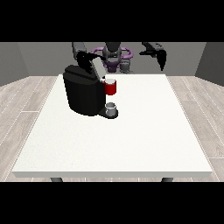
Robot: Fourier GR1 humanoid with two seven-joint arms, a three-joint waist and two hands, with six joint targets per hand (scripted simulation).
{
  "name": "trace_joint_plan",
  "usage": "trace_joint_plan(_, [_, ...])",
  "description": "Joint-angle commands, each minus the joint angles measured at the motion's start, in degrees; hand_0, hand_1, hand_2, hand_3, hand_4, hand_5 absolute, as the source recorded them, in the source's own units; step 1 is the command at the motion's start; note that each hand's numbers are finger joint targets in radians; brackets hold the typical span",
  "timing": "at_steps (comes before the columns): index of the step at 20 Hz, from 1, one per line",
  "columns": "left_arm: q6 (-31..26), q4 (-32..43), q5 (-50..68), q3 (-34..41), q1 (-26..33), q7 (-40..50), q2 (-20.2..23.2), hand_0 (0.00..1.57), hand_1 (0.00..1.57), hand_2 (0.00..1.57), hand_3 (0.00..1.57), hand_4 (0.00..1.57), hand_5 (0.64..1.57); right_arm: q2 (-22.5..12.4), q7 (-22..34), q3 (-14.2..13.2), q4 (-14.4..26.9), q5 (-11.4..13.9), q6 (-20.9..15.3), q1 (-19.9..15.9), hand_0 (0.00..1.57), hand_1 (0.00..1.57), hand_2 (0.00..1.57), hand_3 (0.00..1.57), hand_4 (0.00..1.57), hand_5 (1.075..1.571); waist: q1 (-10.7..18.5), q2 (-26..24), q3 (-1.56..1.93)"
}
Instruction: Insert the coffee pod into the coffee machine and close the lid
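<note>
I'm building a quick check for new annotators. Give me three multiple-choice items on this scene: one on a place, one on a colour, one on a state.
1. Where does the coffee machine stand on the table?
A. far part, towards the view's left
B. near edge, centre
C. near right corner

2. What colour is the machine's front part?
A. blue
B. red
C. yellow

3. How is the lid?
A. shut flat
B. raised
C. lying on the table

Answers: 1 A, it sits close to the robot; 2 B, red above the grey cup; 3 B, it tilts up beside the hand at the view's left.
</note>
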Motion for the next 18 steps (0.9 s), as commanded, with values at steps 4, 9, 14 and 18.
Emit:
trace_joint_plan(4, [2.48,3.69,-0.11,0.87,-1.47,-1.47,0.53,0.00,0.00,0.00,0.00,0.00,1.571,3.59,2.48,3.20,1.63,2.21,-1.18,-2.72,0.00,0.00,0.00,0.00,0.00,1.571,-2.15,0.83,0.39])
trace_joint_plan(9, [2.67,2.04,0.73,0.76,0.02,1.30,1.04,0.00,0.00,0.00,0.00,0.02,1.571,2.39,2.12,3.40,2.95,2.29,1.29,-2.16,0.00,0.00,0.00,0.00,0.15,1.571,-1.20,-1.02,0.40])
trace_joint_plan(14, [0.21,2.07,0.90,-0.09,0.57,0.99,2.28,0.00,0.00,0.00,0.00,0.17,1.571,1.59,4.59,4.28,2.73,4.86,-1.21,-6.45,0.00,0.00,0.00,0.00,0.21,1.571,1.98,-1.09,0.40])
trace_joint_plan(18, [1.71,2.80,-0.96,-2.38,1.34,-2.45,-0.54,0.00,0.00,0.00,0.00,0.14,1.571,1.37,4.59,5.27,1.48,5.83,-1.63,-6.86,0.00,0.00,0.00,0.00,0.12,1.571,1.74,0.25,0.40])
